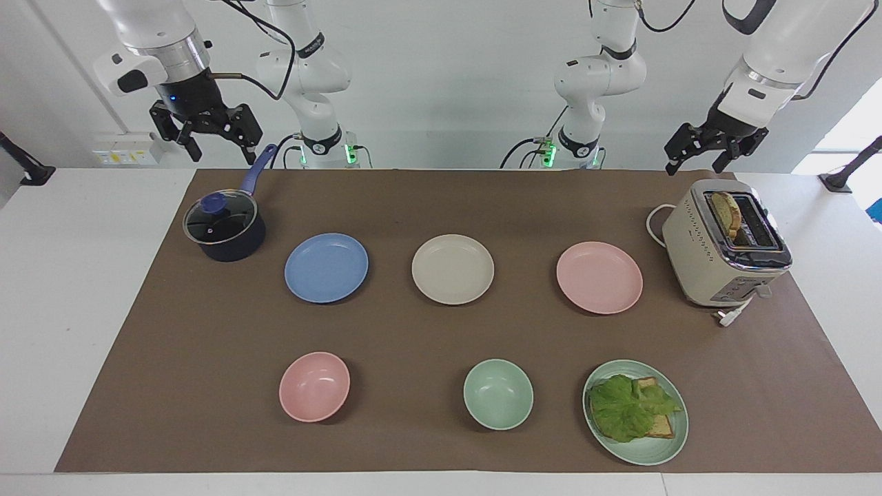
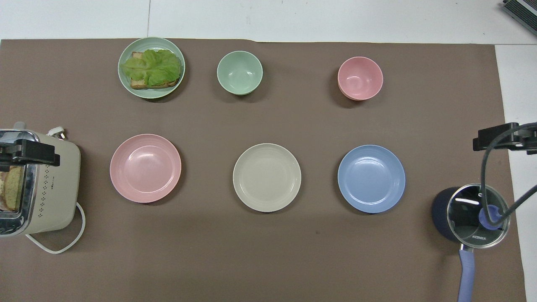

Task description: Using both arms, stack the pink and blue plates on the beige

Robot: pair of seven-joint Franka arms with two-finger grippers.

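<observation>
Three plates lie in a row across the middle of the brown mat [image 1: 441, 200], none stacked: the blue plate [image 1: 326, 267] toward the right arm's end, the beige plate [image 1: 453, 269] in the centre, and the pink plate [image 1: 599, 277] toward the left arm's end, each well apart from its neighbour. Up in the air, the right gripper [image 1: 215, 141] hangs over the mat's edge by a dark saucepan [image 1: 224, 229] with a glass lid, its fingers spread wide and holding nothing. The left gripper [image 1: 694, 160] hangs over the mat's side near a cream toaster [image 1: 723, 256], fingers likewise parted and empty. A slice of bread [image 1: 727, 213] stands in one of the toaster's slots, and its plug lies on the mat beside it. Farther from the robots sits a second row: a pink bowl [image 1: 314, 386], a green bowl [image 1: 497, 394], and a green plate [image 1: 672, 444] carrying toast under a lettuce leaf [image 1: 627, 408]. From above, only a black part of each arm shows at the edges, one over the toaster, one by the saucepan.
</observation>
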